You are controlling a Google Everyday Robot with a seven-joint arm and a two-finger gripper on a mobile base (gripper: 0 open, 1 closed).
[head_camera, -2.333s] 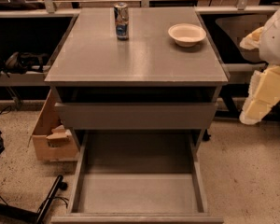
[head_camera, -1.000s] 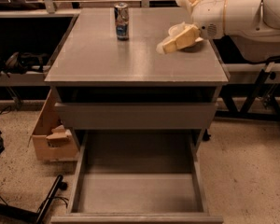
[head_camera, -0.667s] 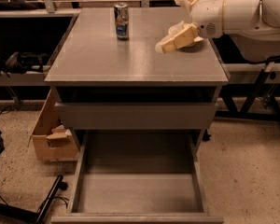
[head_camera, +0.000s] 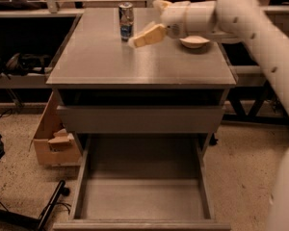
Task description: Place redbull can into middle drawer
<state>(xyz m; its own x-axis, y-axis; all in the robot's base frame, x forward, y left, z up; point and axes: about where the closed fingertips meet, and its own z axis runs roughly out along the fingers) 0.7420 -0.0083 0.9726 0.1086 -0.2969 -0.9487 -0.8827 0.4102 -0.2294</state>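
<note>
The redbull can [head_camera: 126, 20], slim and blue-and-silver, stands upright at the back of the grey cabinet top [head_camera: 135, 66], left of centre. My gripper [head_camera: 145, 23] reaches in from the right on a white arm and hovers just right of the can, open and empty, with one cream finger [head_camera: 147, 36] pointing at the can's base. The middle drawer [head_camera: 142, 198] is pulled out wide open below, with a bare flat grey floor and low side walls.
A round cream bowl [head_camera: 195, 43] sits at the back right of the top, partly behind my arm. A closed grey drawer front [head_camera: 139, 119] sits above the open drawer. A cardboard box [head_camera: 53, 141] stands on the floor at left, with cables nearby.
My arm swung in from the right and moved left across the cabinet top, from over the bowl to just beside the can. The can and the drawer have not moved.
</note>
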